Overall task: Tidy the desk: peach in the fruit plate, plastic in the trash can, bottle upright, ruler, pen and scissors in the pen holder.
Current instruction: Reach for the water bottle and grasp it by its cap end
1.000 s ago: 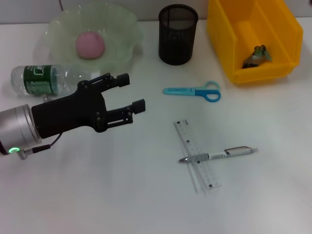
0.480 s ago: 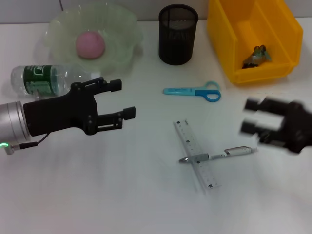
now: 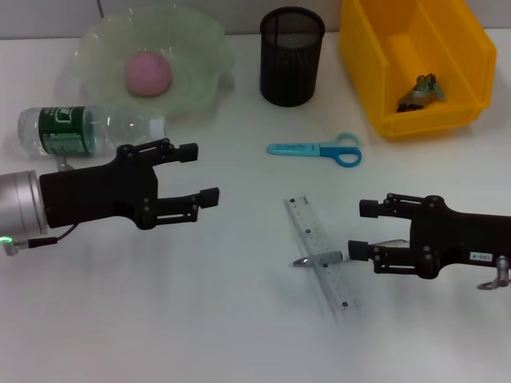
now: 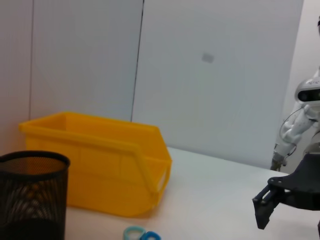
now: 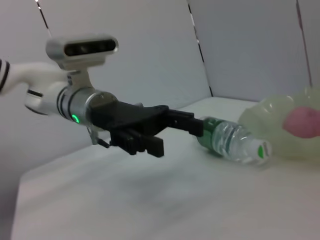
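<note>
- Left gripper point(image 3: 202, 172): left-centre of head view, jaws apart, nothing between them, just below the bottle point(image 3: 84, 132), which lies on its side on the desk point(image 3: 200, 319).
- Right gripper point(image 3: 361, 229): lower right, jaws apart above the pen point(image 3: 319, 258) end; no contact, arm hides most of the pen.
- Pen lies across the ruler point(image 3: 322, 255), centre-bottom.
- Scissors point(image 3: 317, 149) flat, centre, below the pen holder point(image 3: 291, 57).
- Peach point(image 3: 147, 73) in fruit plate point(image 3: 200, 72), upper left.
- Trash can point(image 3: 383, 72) upper right, crumpled item point(image 3: 421, 89) inside.

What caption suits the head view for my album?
Two open grippers, left and right, above a desk; right one near pen across ruler.
</note>
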`<state>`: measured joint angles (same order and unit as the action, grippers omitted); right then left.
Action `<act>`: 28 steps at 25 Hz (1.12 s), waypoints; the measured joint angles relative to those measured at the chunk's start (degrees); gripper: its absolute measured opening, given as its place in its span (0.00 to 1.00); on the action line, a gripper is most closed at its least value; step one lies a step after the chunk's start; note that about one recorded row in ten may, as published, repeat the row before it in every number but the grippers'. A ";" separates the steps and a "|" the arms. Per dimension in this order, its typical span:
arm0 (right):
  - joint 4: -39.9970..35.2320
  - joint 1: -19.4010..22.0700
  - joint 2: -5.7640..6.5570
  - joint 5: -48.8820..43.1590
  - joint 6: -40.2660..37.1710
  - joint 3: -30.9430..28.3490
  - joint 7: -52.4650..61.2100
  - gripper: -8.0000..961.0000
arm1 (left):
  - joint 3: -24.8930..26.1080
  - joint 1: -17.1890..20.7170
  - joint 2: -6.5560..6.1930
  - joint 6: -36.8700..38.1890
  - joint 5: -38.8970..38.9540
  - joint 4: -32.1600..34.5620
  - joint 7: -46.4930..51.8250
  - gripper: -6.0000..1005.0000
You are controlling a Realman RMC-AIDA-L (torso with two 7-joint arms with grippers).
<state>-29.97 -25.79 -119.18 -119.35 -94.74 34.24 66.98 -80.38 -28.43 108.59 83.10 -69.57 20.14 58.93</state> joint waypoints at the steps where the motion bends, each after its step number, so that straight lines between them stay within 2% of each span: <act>1: 0.00 0.00 0.00 0.00 0.00 0.00 0.00 0.81 | 0.00 0.00 0.00 0.00 0.00 0.00 0.00 0.80; 6: 0.32 0.00 -0.16 1.02 0.30 -0.18 -3.43 0.83 | 0.56 0.11 -0.40 -1.46 -1.32 1.85 2.35 0.80; 11: 1.25 0.25 -0.24 2.06 1.24 -0.33 -7.46 0.85 | 4.45 0.41 -0.56 -3.38 -8.54 7.41 7.79 0.80; 13: 2.21 0.18 -0.25 2.64 2.45 -0.32 -8.77 0.85 | 10.13 0.30 -0.55 -4.79 -17.18 12.70 13.30 0.80; 14: 2.81 0.12 -0.26 2.93 3.23 -0.33 -9.49 0.85 | 10.13 0.30 -0.55 -4.79 -17.18 12.70 13.30 0.80; 15: 3.75 0.00 -0.27 3.24 4.41 -0.43 -10.76 0.85 | 13.33 0.13 -0.43 -4.89 -21.10 14.94 15.21 0.80; 16: 3.75 0.00 -0.27 3.24 4.41 -0.43 -10.76 0.85 | 13.33 0.13 -0.43 -4.89 -21.10 14.94 15.21 0.80; 18: 4.17 -0.06 -0.27 3.31 5.39 -0.47 -11.39 0.85 | 19.72 -0.38 -0.18 -4.70 -30.61 22.16 20.09 0.80; 21: 4.70 -0.54 -0.23 3.34 6.67 -0.49 -11.51 0.85 | 21.44 -1.30 -0.16 -4.86 -37.74 27.89 24.69 0.80; 25: 4.78 -0.70 -0.15 3.92 6.73 -0.50 -11.11 0.85 | 22.41 -2.42 0.11 -4.87 -43.38 31.08 27.44 0.80; 28: 4.81 -0.71 -0.14 4.09 6.72 -0.50 -10.88 0.85 | 24.62 -4.03 1.40 -4.87 -51.40 35.13 29.99 0.80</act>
<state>-25.17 -26.50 -119.32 -115.27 -88.02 33.74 56.10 -55.77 -32.45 109.99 78.22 -120.97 55.28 88.92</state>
